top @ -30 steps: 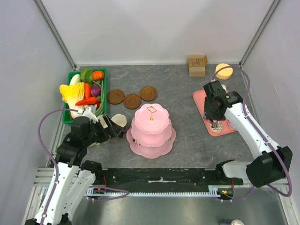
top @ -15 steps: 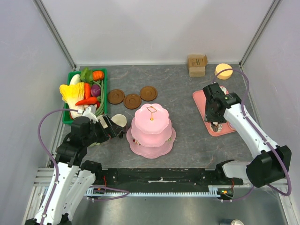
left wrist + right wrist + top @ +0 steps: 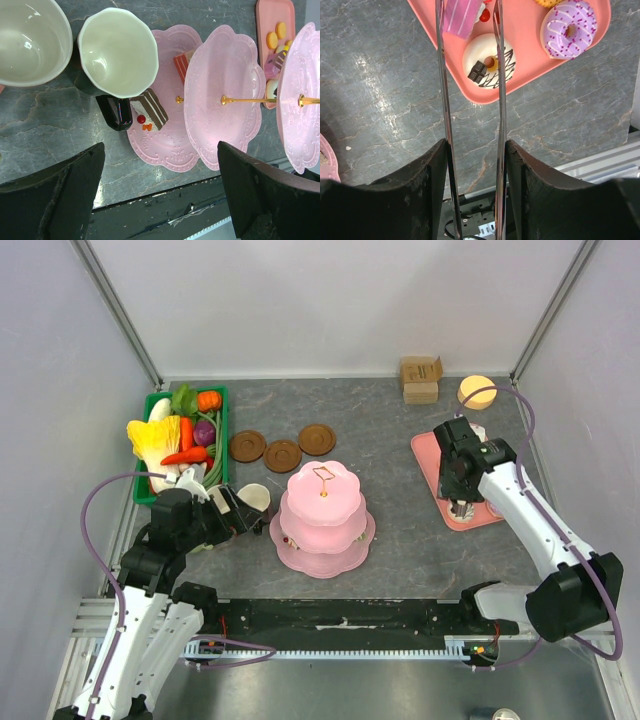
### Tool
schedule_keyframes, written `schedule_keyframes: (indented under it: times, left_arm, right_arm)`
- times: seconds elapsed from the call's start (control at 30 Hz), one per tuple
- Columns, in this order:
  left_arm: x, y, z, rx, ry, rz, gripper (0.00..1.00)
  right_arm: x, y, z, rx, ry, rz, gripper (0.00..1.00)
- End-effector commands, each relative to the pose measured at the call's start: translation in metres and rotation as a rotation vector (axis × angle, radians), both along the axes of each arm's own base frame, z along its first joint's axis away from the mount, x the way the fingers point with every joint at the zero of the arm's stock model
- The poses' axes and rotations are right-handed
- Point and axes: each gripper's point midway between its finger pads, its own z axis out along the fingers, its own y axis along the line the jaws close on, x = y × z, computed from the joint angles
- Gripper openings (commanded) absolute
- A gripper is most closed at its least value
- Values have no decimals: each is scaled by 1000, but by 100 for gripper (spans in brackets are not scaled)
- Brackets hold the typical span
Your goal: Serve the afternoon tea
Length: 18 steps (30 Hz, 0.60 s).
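Observation:
My right gripper (image 3: 472, 150) is shut on metal tongs (image 3: 443, 100). Their two blades reach out over the pink tray (image 3: 530, 65) and their tips are cut off by the frame's top edge. Between the blades lie a white chocolate-striped donut (image 3: 487, 62) and a pink cake bit (image 3: 461, 17). The purple donut (image 3: 568, 28) lies to their right. My left gripper (image 3: 160, 200) is open and empty, near the pink tiered stand (image 3: 322, 502). A chocolate cake slice (image 3: 152, 106) lies on its bottom tier (image 3: 165, 150). A mug (image 3: 117, 52) with a black handle stands beside it.
Three brown saucers (image 3: 282, 454) lie behind the stand. A green basket (image 3: 150, 405) of toy vegetables is at the back left. Two cardboard boxes (image 3: 420, 378) and a yellow disc (image 3: 477, 392) are at the back right. Another mug (image 3: 30, 40) is at the left.
My right gripper with the tongs has shifted slightly over the pink tray. The left arm has not moved.

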Motion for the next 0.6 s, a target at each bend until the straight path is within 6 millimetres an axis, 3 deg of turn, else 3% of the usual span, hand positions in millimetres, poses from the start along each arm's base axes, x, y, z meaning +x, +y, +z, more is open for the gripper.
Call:
schedule_keyframes:
  times: [0.0, 0.13, 0.3, 0.57]
  left_arm:
    - [5, -1, 13, 4, -64, -15, 99]
    - [5, 0, 13, 4, -64, -13, 99]
    - [6, 0, 13, 7, -65, -13, 99]
    - [6, 0, 13, 7, -62, -11, 99]
  right_arm:
    - [1, 8, -4, 60, -29, -13, 55]
    - [4, 23, -10, 132, -27, 6, 55]
    - [6, 15, -11, 96, -40, -27, 53]
    - [17, 5, 11, 58, -145, -71, 33]
